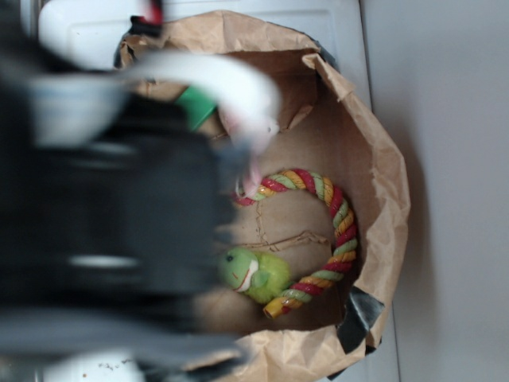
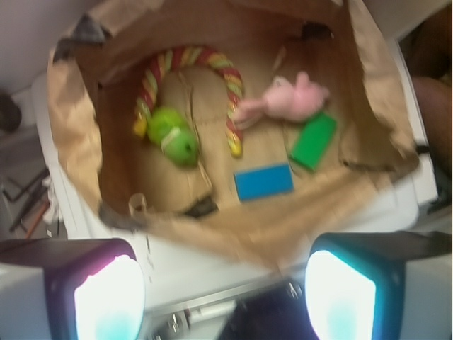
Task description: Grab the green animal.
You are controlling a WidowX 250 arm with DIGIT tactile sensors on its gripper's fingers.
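The arm (image 1: 103, 199) looms high over the paper bag (image 2: 78, 134), claw (image 2: 225, 294) spread wide and holding nothing, fingers (image 2: 106, 297) well above it. Inside, the green animal (image 2: 172, 136) lies against the rope ring (image 2: 230, 92), apart from the pink plush (image 2: 290, 100).

exterior looks down past the arm; wrist looks down from lower; both share the paper bag (image 1: 382, 159) (image 2: 78, 142).

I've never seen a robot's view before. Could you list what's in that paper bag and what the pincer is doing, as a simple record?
container: brown paper bag, open
green toy: plush animal, touching one end of the rope ring
rope ring: striped, curved
pink toy: plush animal, beside the green block
blue block: flat, near the bag's front
pincer: open, above the bag, holding nothing
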